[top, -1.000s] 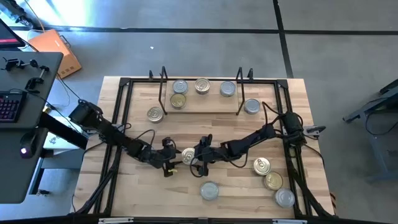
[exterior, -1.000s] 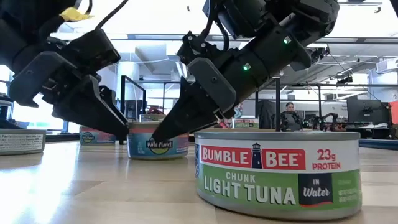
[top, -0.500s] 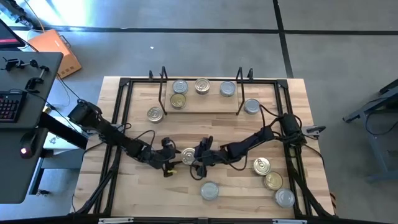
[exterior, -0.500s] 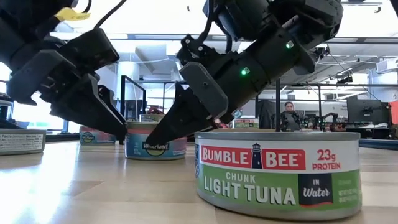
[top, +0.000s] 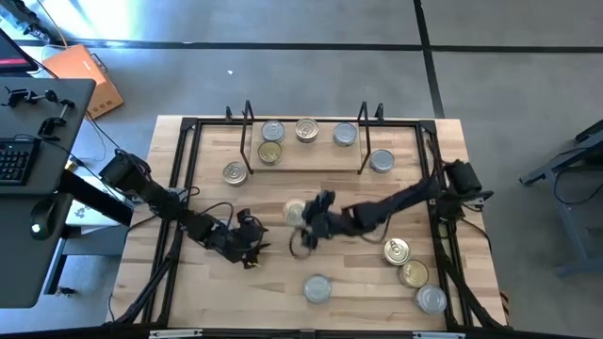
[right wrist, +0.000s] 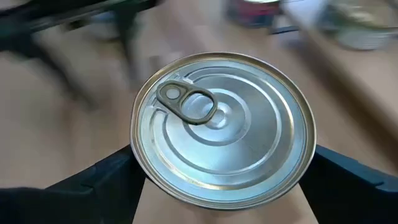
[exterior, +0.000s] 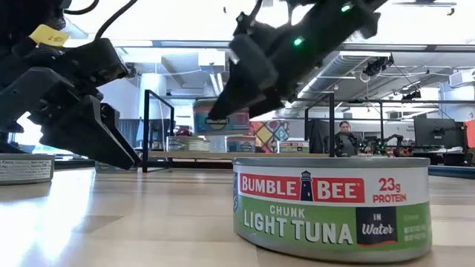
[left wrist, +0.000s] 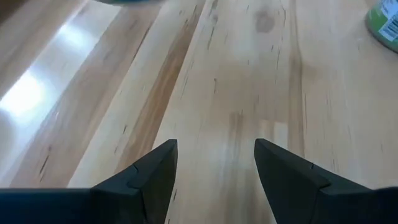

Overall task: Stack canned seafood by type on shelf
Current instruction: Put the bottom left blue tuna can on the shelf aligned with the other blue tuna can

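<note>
The left gripper (top: 247, 247) is hovering low over the bare worktop (top: 358, 282), its jaws standing partly apart with nothing between them; in its wrist view only wood grain is showing past the fingers (left wrist: 149, 177), plus the clipped edge of a green-labelled tin (left wrist: 387, 25) at the frame's corner. Toward the middle, the right gripper (top: 303, 217) is holding a silver tin (right wrist: 222, 127) with a ring pull, jaws spread wide around its sides. In the low view this tin (exterior: 223, 119) is hanging clear of the worktop, blurred and half hidden behind the dark fingers. Behind, the shelf (top: 306, 162) is carrying four tins, their labels too small to read from above. One silver tin (top: 235, 172) is lying just left of the shelf and one silver tin (top: 381, 161) just right of it. In the foreground, a Bumble Bee tuna tin (exterior: 332, 204) is blocking much of the low view. Three more tins (top: 411, 273) are sitting clustered near the worktop's right edge.
</note>
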{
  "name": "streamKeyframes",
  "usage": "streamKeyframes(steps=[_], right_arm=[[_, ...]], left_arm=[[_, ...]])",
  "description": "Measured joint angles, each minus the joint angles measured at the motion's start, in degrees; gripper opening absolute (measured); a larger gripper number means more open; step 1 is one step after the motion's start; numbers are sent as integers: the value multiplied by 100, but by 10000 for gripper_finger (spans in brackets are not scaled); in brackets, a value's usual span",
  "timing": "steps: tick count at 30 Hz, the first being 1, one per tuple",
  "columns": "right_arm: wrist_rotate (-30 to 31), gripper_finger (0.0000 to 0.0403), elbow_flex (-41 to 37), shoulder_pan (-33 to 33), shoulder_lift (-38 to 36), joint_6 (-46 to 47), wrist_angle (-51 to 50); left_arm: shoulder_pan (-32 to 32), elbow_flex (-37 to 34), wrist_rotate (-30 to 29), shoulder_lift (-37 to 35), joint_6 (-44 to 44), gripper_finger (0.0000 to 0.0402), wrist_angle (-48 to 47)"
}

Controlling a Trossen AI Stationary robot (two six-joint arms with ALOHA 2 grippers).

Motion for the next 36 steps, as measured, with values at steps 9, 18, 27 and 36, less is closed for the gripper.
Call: streamKeyframes(steps=[9,18,27,36], right_arm=[[-505,348,-9,-1711,155,-590,85],[-1206,355,-9,-2748,154,-771,360],[-1824,394,-11,-3089,152,-838,340],[-2118,397,271,-3225,143,-895,-450]], left_arm=[[-3,-7,-216,0,200,207,315],[0,-7,-225,-1,208,207,363],[13,-9,-221,0,208,207,529],[334,-9,163,-76,254,207,831]])
